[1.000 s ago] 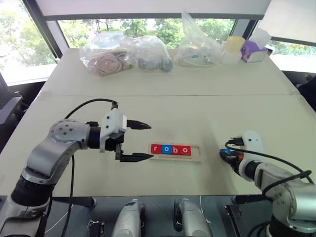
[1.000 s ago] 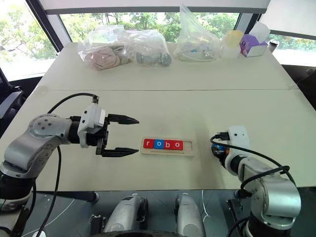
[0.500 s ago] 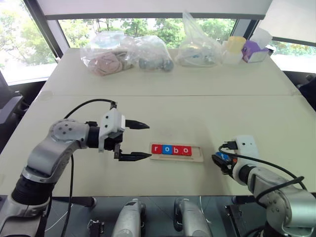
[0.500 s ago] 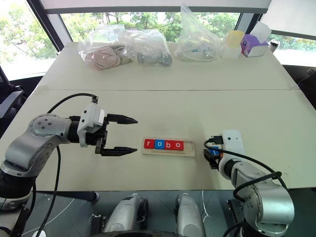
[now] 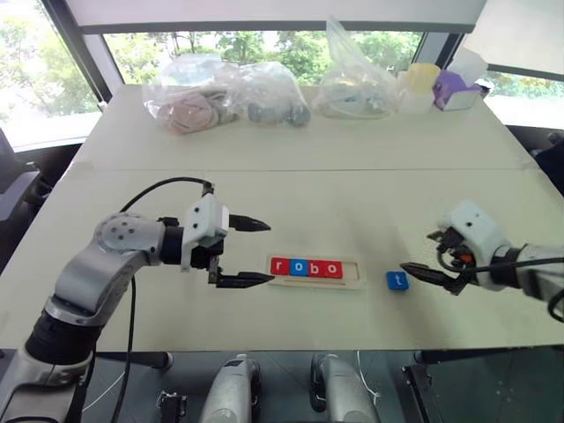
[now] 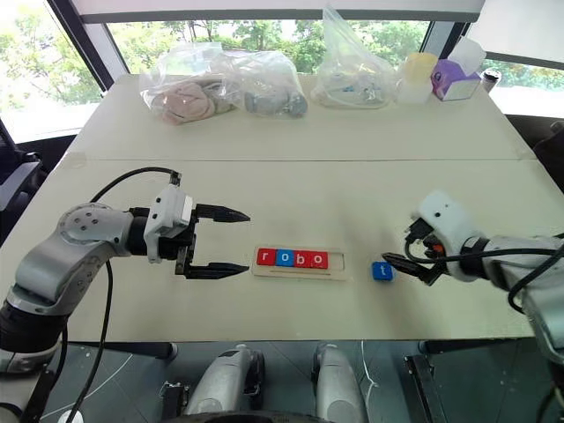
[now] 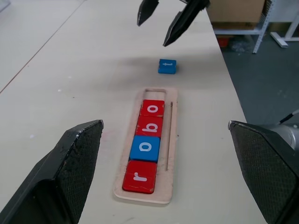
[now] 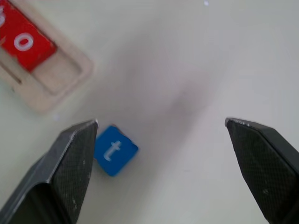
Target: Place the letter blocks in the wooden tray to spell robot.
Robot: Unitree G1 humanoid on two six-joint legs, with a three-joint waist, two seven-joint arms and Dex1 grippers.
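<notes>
Letter blocks: four seated in a row in the wooden tray (image 5: 315,270), reading r (image 7: 140,175), o (image 7: 145,148), b (image 7: 149,126), o (image 7: 153,108); red, blue, red, red; touching edge to edge
Fifth block: blue t block (image 5: 397,280) flat on the counter (image 5: 352,203), letter up; just beside the tray's right end, apart from it
Wooden tray: near the counter's front edge, between the two hands; last slot at the right end bare
Left hand (image 5: 253,252): held above the counter just left of the tray, pointing toward it; fingers spread wide, holding nothing
Right hand (image 6: 401,262): just right of the t block, tips aimed at it from above; fingers wide apart, holding nothing; in the right wrist view one fingertip (image 8: 74,158) overlaps the block's edge, contact impossible to judge
Far side of counter: three clear plastic bags (image 5: 264,92) with mixed contents; yellow cup (image 5: 419,79); purple box (image 5: 454,90) at the far right corner
</notes>
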